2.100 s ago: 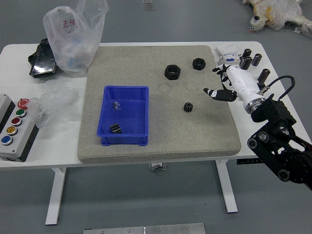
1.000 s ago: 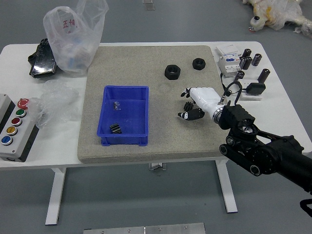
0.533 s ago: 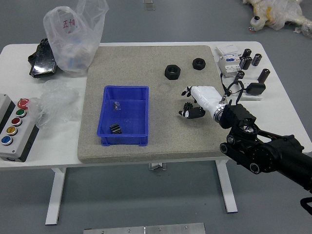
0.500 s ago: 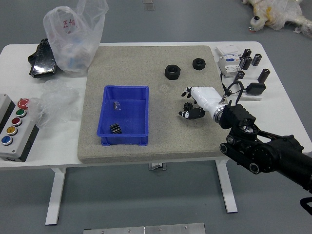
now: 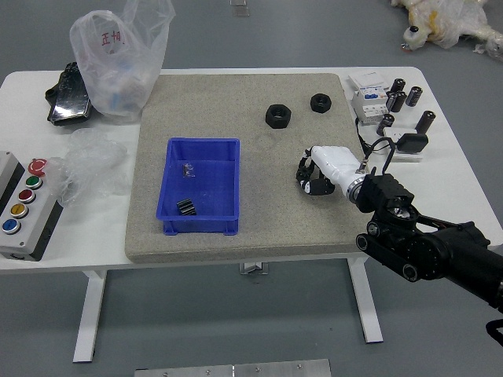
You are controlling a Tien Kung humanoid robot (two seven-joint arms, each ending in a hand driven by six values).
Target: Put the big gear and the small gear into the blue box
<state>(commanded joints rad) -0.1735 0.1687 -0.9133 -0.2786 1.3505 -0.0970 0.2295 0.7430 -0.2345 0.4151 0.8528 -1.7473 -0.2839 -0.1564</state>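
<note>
Grey mat (image 5: 259,220) covered the middle of the white table (image 5: 409,245); blue box (image 5: 239,184) taken as landmark. Right robot hand (image 5: 332,165), the only one in view, was to the right of the box, well apart from it. Its fingers (image 5: 317,188) were drawn together, apparently clamped on the small gear (image 5: 310,167), mostly hidden among them. Gear's long axis: could not tell.

Inside the box, toward its near side, lay a ridged black gear (image 5: 186,207), probably the big gear. Black hex nut (image 5: 277,116) sat beyond and to the right of the box.

Key relation: box lay directly to the left of hand and gear, roughly level with them. Judged next: lift, then travel left over the box's right wall. Risk noted: a low carry could catch that wall; a weak pinch could drop the gear short.
</note>
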